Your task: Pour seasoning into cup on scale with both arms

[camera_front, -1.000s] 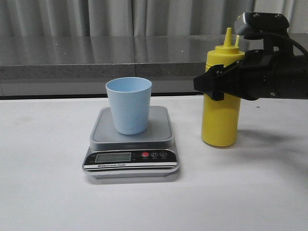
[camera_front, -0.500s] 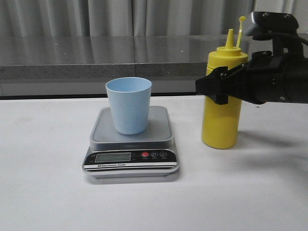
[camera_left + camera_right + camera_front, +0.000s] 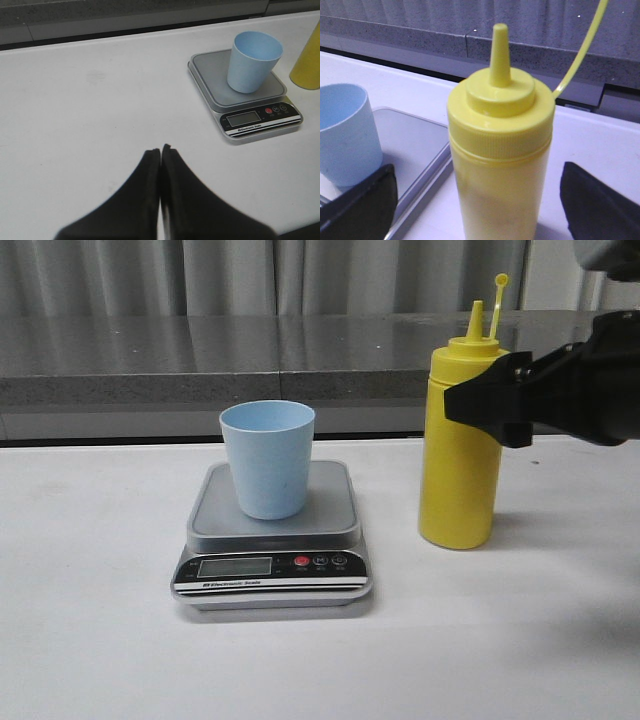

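The yellow seasoning bottle (image 3: 458, 475) stands upright on the white table, right of the scale, its nozzle uncapped and its cap strap sticking up. My right gripper (image 3: 486, 406) is open around the bottle's upper part. In the right wrist view the bottle (image 3: 500, 150) stands between the wide-apart fingers (image 3: 362, 202), with a gap on each side. The pale blue cup (image 3: 267, 460) stands on the silver scale (image 3: 275, 568). My left gripper (image 3: 160, 150) is shut and empty over bare table, well away from the scale (image 3: 260, 120) and cup (image 3: 252, 62). It does not show in the front view.
A grey stone ledge (image 3: 200, 355) runs along the back of the table, with curtains behind it. The bottle's edge shows in the left wrist view (image 3: 308, 62) beside the scale.
My right arm has drawn back to the right, uncovering more of the bottle. The bottle, cup and scale have stayed in place.
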